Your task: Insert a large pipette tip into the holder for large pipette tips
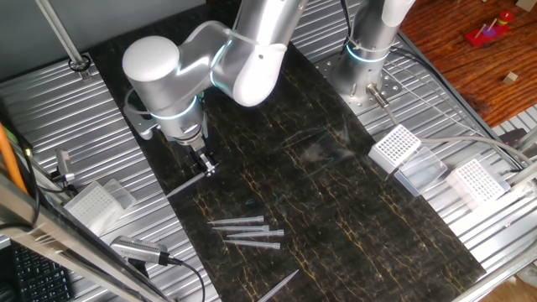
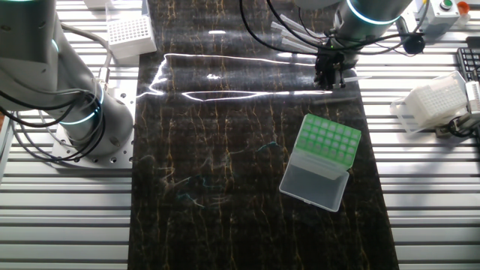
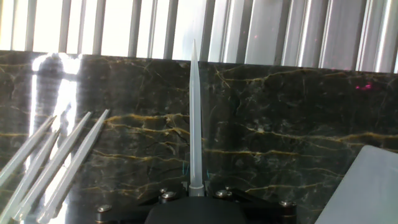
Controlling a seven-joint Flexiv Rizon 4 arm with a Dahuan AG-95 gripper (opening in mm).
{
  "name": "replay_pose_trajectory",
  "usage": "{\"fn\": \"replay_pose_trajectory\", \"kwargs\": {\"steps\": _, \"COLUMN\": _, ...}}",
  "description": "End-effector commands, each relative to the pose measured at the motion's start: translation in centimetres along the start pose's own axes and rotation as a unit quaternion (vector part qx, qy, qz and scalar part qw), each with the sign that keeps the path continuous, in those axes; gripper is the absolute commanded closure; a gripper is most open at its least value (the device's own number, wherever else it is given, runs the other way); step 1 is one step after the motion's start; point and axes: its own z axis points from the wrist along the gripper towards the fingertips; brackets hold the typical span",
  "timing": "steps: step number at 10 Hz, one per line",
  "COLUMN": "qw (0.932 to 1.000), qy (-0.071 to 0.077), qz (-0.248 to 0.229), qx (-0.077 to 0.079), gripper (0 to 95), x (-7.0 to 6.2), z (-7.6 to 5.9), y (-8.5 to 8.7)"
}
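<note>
I see a dark marble-patterned mat [image 2: 225, 150] laid over the ribbed aluminium table [image 2: 67, 217]. The holder for large pipette tips [image 2: 321, 160], green perforated rack with translucent lid open, sits near the gripper [image 2: 331, 76] on the mat. The gripper clamps the large pipette tip [image 3: 194, 118], a slender translucent cone, by its wide end. Spare tips [image 3: 56, 155] lie just beside it.

Spare tips [image 1: 247, 231] on dark marbled mat [image 1: 369, 226]; white racks [image 1: 394, 147] alongside.
</note>
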Motion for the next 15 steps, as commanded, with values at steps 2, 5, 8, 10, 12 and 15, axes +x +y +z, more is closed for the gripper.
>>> {"fn": "replay_pose_trajectory", "kwargs": {"steps": 2, "qw": 1.0000, "qy": 0.003, "qz": 0.002, "qx": -0.001, "gripper": 95.0, "x": -0.05, "z": 0.01, "y": 0.02}}
{"fn": "replay_pose_trajectory", "kwargs": {"steps": 5, "qw": 1.0000, "qy": 0.009, "qz": 0.001, "qx": -0.001, "gripper": 95.0, "x": -0.05, "z": 0.00, "y": 0.02}}
{"fn": "replay_pose_trajectory", "kwargs": {"steps": 8, "qw": 0.9998, "qy": 0.014, "qz": -0.010, "qx": -0.002, "gripper": 95.0, "x": -0.05, "z": 0.00, "y": 0.02}}
{"fn": "replay_pose_trajectory", "kwargs": {"steps": 10, "qw": 1.0000, "qy": -0.004, "qz": 0.006, "qx": 0.002, "gripper": 95.0, "x": -0.05, "z": 0.00, "y": 0.02}}
{"fn": "replay_pose_trajectory", "kwargs": {"steps": 12, "qw": 0.9996, "qy": -0.020, "qz": 0.018, "qx": -0.002, "gripper": 95.0, "x": -0.05, "z": 0.00, "y": 0.02}}
{"fn": "replay_pose_trajectory", "kwargs": {"steps": 15, "qw": 0.9993, "qy": -0.020, "qz": 0.030, "qx": -0.002, "gripper": 95.0, "x": -0.05, "z": 0.00, "y": 0.02}}
